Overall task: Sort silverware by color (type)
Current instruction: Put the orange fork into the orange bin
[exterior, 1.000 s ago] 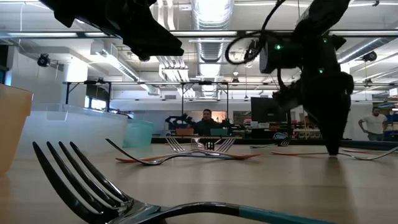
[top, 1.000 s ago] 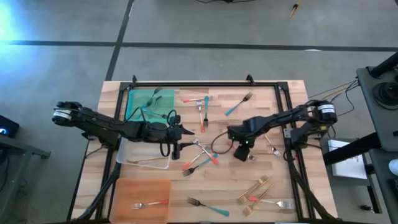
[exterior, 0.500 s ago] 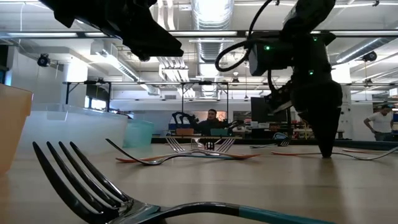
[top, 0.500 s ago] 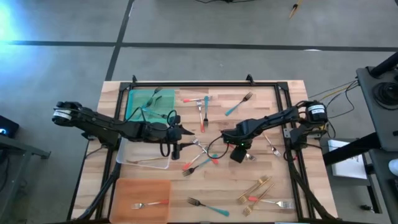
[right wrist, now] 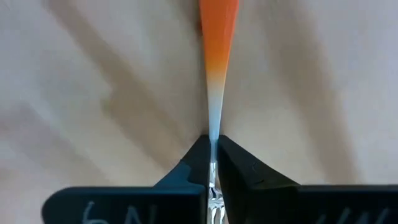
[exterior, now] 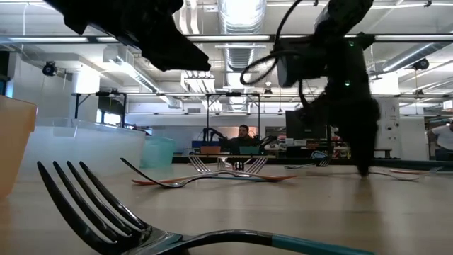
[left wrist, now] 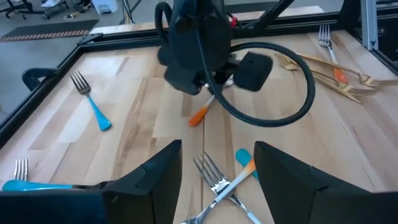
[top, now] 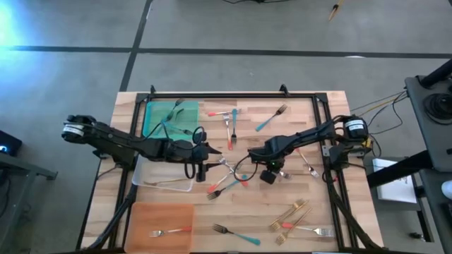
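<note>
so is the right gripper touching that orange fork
Touching. The right wrist view shows the right gripper shut on the orange fork, both fingertips pressed against its thin metal neck with no gap showing.

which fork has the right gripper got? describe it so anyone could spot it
On the wooden table, find the cluster of crossed forks at the centre. Just right of it, the right gripper is shut on the orange-handled fork, pinching its thin metal neck; the other forks lie untouched.
</note>
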